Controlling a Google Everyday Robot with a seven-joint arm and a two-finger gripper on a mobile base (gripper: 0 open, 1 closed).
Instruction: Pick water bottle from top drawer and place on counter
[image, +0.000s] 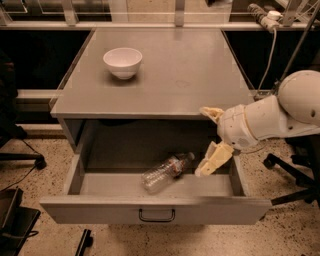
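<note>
Now the end effector (209, 137), fingers (216, 159) apart, hovers just beside the water bottle (165, 173) lying in the top drawer (100, 212).

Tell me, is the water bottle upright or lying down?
Lying down: the water bottle rests on its side on the top drawer floor, cap toward the end effector, which hovers open just beside it.

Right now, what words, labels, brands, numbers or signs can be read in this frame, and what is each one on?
No text here can be read.
Water bottle, lying in the top drawer: reddish label band, print too blurred to read.
White bowl and counter: no markings visible.
Gripper, fingers open, over the drawer's right side beside the bottle: no lettering visible.
</note>
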